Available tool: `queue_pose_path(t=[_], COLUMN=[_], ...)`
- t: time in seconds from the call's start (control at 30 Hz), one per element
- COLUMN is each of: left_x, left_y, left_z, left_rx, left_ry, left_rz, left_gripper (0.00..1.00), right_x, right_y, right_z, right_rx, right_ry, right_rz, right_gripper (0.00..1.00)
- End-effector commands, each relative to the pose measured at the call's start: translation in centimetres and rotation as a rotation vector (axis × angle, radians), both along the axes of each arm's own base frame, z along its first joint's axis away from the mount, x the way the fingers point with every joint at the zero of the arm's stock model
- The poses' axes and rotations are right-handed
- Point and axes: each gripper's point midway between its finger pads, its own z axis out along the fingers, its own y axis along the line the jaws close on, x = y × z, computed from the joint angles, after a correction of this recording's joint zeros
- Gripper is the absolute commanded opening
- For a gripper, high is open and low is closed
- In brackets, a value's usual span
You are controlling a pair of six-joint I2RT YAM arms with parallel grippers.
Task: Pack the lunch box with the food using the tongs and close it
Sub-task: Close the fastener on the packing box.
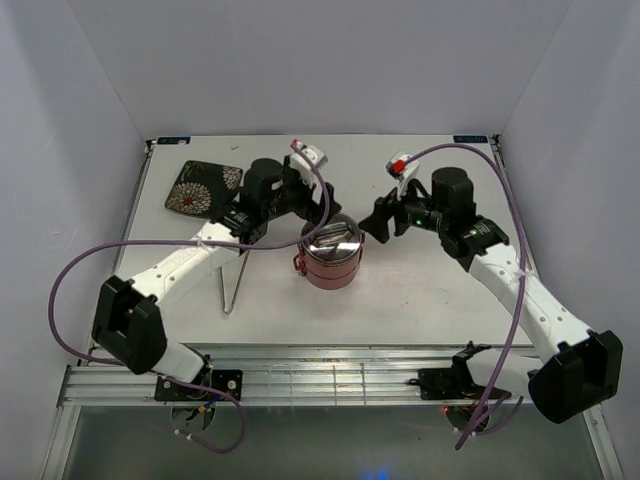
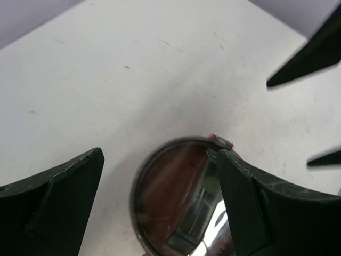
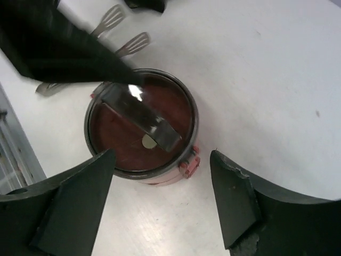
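1. A dark patterned plate [image 1: 203, 187] lies at the far left corner of the desk [image 1: 420, 300], right beside the left arm.
2. The tongs [image 1: 239, 282] lie flat on the desk to the left of the lunch box [image 1: 330, 265]. They are partly under the left arm and touch neither end effector. In the right wrist view their slotted tips rest on the desk just beyond the lunch box.
3. The left end effector [image 1: 314, 210] hangs over the far left edge of the lunch box, jaws spread wide and holding nothing. In its own wrist view one finger [image 2: 53, 202] stands clear of the rim over bare desk, while the other finger [image 2: 266, 208] covers part of the lid [image 2: 170, 208].
4. The lunch box stands upright mid-desk between the two end effectors. It has a dark-red body, and a shiny metal lid with a flat strap handle sits across the top. With the lid on, what is inside cannot be seen.
5. The right end effector [image 1: 372, 228] hovers just right of the lunch box, near its top and not touching it. Its jaws are apart and empty. In its wrist view the lunch box sits ahead of the fingers, not between them.
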Motion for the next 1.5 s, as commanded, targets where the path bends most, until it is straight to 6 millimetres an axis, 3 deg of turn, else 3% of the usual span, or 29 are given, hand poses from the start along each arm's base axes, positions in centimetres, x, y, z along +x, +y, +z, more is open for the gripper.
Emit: queue_pose_path(t=[0.0,0.03,0.07,0.1,0.13,0.17,0.2,0.23,0.3,0.33,0.43,0.47,0.53,0.6,0.77,0.83,0.87,0.97,1.07,1.17,1.2,1.27,1.3,1.33,1.47], left_x=[1.1,1.0,0.1,-0.3,-1.0,-2.2,-2.7,-3.0,-4.1,-3.7,-3.6,-3.7,-4.1,-4.3,-4.9,-5.3,-5.3,-5.5,-5.3,-4.4,-3.8,-3.1,-2.4,-2.0,-1.0], left_y=[4.8,5.2,5.9,6.2,6.4,7.1,7.3,7.9,9.0,10.2,13.0,13.4,13.5,14.2,15.4,14.1,13.9,12.2,12.0,13.2,14.1,16.1,15.7,15.5,16.1], left_z=[3.2,3.2,2.6,2.9,2.5,1.8,1.5,1.1,-0.1,-0.7,-4.1,-4.9,-6.5,-6.8,-5.4,-5.5,-5.5,-5.6,-5.8,-5.6,-6.4,-7.5,-6.8,-7.9,-8.9], left_rx=[-0.031,-0.047,-0.077,-0.122,-0.146,-0.157,-0.178,-0.177,-0.162,-0.143,-0.066,-0.048,-0.005,-0.004,-0.126,-0.143,-0.138,-0.157,-0.189,-0.158,-0.121,-0.065,-0.071,-0.048,-0.032], left_ry=[0.086,0.1,0.132,0.135,0.146,0.158,0.174,0.182,0.225,0.235,0.362,0.391,0.445,0.436,0.382,0.431,0.436,0.469,0.46,0.427,0.442,0.49,0.495,0.531,0.557], left_rz=[0.29,0.308,0.324,0.311,0.303,0.301,0.312,0.333,0.374,0.457,0.649,0.665,0.673,0.706,0.75,0.668,0.639,0.548,0.542,0.613,0.683,0.784,0.772,0.774,0.825], left_gripper=[0.98,0.98,0.98,0.98,0.98,0.98,0.98,0.98,0.98,0.97,0.81,0.68,0.66,0.77,0.78,0.84,0.97,0.98,0.98,0.98,0.91,0.71,0.69,0.67,0.64], right_x=[0.4,-0.6,-0.5,-0.9,-0.8,-0.4,0.2,-0.8,-0.1,-0.1,-0.3,-0.5,-0.9,-0.7,-0.7,-0.4,-0.5,0.1,0.3,0.8,1.1,1.6,1.3,0.9,0.7], right_y=[3.1,4.2,4.9,5.6,5.9,6.3,6.6,6.6,7.1,7.3,8.1,8.3,8.7,9.3,10.6,10.7,10.6,10.7,10.9,11.0,10.8,11.0,11.2,11.1,10.9], right_z=[2.6,2.9,4.7,2.8,2.6,3.8,2.5,1.3,1.0,0.7,-0.5,-1.1,-2.1,-3.4,-5.2,-5.5,-6.1,-6.6,-6.8,-7.4,-7.9,-7.9,-7.9,-8.8,-9.8], right_rx=[-0.024,-0.007,0.007,0.01,-0.014,-0.024,-0.052,-0.082,-0.12,-0.125,-0.143,-0.151,-0.181,-0.245,-0.285,-0.291,-0.296,-0.3,-0.286,-0.278,-0.29,-0.274,-0.248,-0.245,-0.268], right_ry=[-0.228,-0.253,-0.289,-0.196,-0.228,-0.256,-0.227,-0.165,-0.194,-0.19,-0.178,-0.163,-0.156,-0.157,-0.098,-0.094,-0.078,-0.069,-0.056,-0.023,-0.005,0.005,0.039,0.068,0.075], right_rz=[0.297,0.425,0.473,0.546,0.597,0.617,0.636,0.672,0.701,0.713,0.747,0.759,0.767,0.746,0.777,0.769,0.765,0.725,0.699,0.648,0.621,0.579,0.566,0.557,0.495], right_gripper=[0.78,0.81,0.82,0.84,0.86,0.87,0.88,0.89,0.89,0.89,0.87,0.86,0.86,0.86,0.83,0.81,0.81,0.77,0.7,0.49,0.4,0.32,0.29,0.26,0.21])
